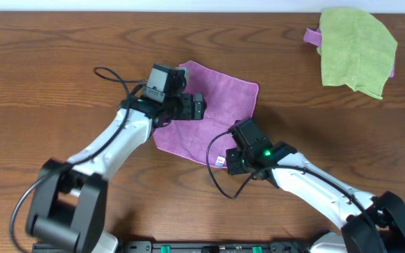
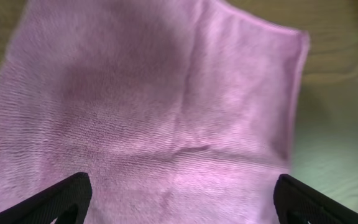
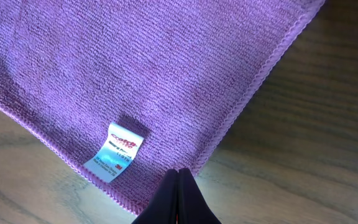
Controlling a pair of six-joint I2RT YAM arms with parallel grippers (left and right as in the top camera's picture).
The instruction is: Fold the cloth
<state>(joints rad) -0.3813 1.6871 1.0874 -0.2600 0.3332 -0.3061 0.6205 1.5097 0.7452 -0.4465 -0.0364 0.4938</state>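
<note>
The purple cloth (image 1: 220,105) lies spread flat on the wooden table, mid-table. My left gripper (image 1: 197,107) is open and hovers low over the cloth's left part; in the left wrist view its two fingertips (image 2: 182,180) straddle the cloth (image 2: 166,93) with nothing between them. My right gripper (image 1: 229,160) is shut at the cloth's near corner. In the right wrist view its closed fingertips (image 3: 178,171) sit over the hemmed edge of the cloth (image 3: 166,62), beside a white label (image 3: 118,152). The cloth looks flat there, not lifted.
A green cloth (image 1: 357,49) lies mostly flat at the back right, on top of another purple cloth (image 1: 312,34). Bare wooden table (image 1: 48,105) surrounds the cloth. Black cables run from both wrists.
</note>
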